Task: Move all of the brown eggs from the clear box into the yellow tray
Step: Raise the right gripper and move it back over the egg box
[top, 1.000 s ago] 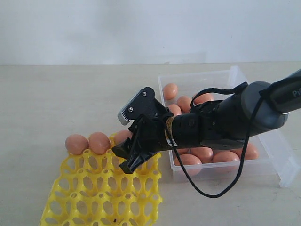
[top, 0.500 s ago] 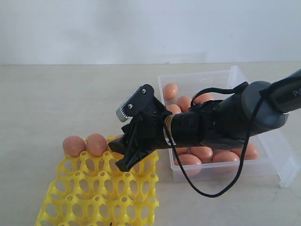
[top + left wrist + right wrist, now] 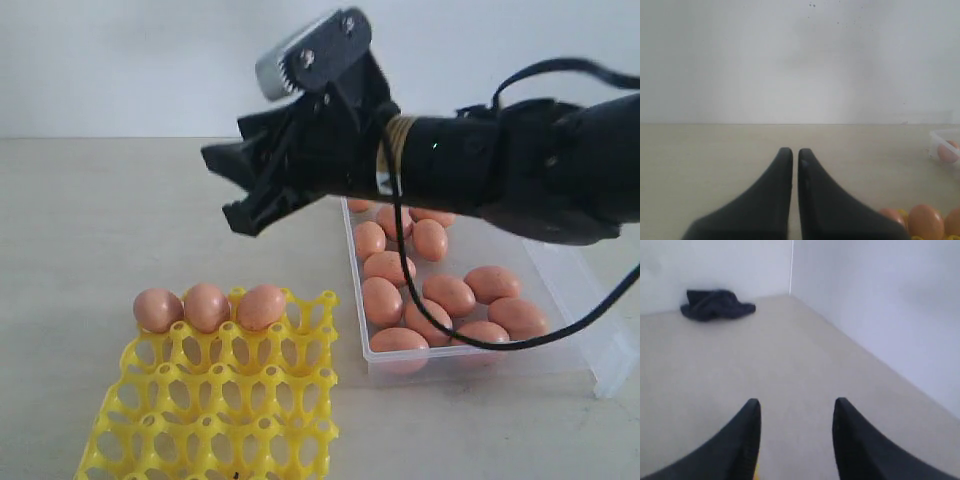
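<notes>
Three brown eggs [image 3: 207,305] sit side by side in the back row of the yellow tray [image 3: 215,420]. Several more brown eggs [image 3: 449,294] lie in the clear box [image 3: 590,340] to its right. My right gripper [image 3: 222,187] hangs high above the table between tray and box, open and empty; its wrist view shows the open right gripper [image 3: 797,402] over bare table. The left gripper [image 3: 794,151] is shut with nothing in it, high over the table. Its view catches the tray's eggs [image 3: 926,220] and a corner of the clear box [image 3: 943,135]. The exterior view does not show the left arm.
A dark crumpled cloth [image 3: 715,305] lies far off by the wall corner. A white wall runs behind the beige table [image 3: 120,220]. The box's clear flap [image 3: 612,372] lies open on its right side.
My right gripper has risen from the tray's back row to well above the table. The third egg stays in the tray, uncovered. The tray slid slightly left.
</notes>
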`<action>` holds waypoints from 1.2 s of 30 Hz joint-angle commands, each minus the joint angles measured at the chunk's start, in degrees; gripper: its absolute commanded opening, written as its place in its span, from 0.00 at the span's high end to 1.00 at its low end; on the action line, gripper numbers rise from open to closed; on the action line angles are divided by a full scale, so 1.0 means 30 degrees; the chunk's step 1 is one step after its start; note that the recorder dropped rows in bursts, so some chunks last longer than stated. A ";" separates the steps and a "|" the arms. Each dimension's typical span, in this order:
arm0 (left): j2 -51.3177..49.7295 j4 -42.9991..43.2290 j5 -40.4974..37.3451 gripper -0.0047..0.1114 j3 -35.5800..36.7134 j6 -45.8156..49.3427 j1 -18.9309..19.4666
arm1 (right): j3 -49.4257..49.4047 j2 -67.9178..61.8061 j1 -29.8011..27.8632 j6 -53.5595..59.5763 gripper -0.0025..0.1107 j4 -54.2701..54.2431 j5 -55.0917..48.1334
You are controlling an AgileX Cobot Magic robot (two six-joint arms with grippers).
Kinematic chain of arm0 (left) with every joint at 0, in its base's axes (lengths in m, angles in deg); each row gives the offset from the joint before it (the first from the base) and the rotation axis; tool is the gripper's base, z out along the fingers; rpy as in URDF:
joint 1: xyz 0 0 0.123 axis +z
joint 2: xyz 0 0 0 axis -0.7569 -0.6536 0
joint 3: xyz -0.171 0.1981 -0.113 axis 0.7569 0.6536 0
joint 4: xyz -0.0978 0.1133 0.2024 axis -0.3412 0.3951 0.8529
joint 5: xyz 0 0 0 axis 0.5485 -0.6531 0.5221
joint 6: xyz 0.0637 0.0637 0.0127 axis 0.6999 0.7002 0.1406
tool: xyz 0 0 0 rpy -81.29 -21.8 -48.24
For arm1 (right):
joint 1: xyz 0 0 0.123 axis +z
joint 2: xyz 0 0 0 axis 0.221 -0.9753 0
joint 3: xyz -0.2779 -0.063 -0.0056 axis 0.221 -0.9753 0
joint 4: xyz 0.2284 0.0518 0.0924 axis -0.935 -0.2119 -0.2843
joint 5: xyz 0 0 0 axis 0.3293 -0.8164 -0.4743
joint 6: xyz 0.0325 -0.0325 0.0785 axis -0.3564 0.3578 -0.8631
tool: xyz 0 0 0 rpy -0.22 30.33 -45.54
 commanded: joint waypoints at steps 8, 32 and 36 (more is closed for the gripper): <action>0.0061 -0.0006 -0.0014 0.92 0.0071 0.0058 0.0051 | 0.0061 0.3495 -0.3616 0.2791 0.98 -0.4374 -1.3038; 0.0061 -0.0006 -0.0014 0.92 0.0071 0.0058 0.0051 | 0.5935 -0.6196 -0.5487 0.5431 0.55 -1.0759 -1.9943; 0.0061 -0.0006 -0.0014 0.92 0.0071 0.0058 0.0051 | 0.5935 -0.6196 -0.5487 0.6668 0.55 -1.2134 -1.8941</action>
